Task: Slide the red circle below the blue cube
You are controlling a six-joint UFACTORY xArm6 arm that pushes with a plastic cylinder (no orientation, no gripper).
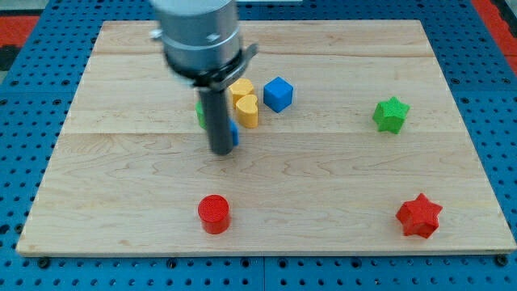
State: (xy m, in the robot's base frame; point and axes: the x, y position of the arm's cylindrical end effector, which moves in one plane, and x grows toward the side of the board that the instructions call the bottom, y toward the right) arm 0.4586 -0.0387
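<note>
Red circle (214, 213): low on the wooden counter (339, 186); nothing touches it
Blue cube (278, 94): up near the top
My tip (222, 152): above the red circle; left of the blue cube; no claw here

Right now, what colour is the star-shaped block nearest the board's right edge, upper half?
Green star-shaped block, camera view.

wooden board (339, 202), blue pegboard surface (24, 121)
</note>
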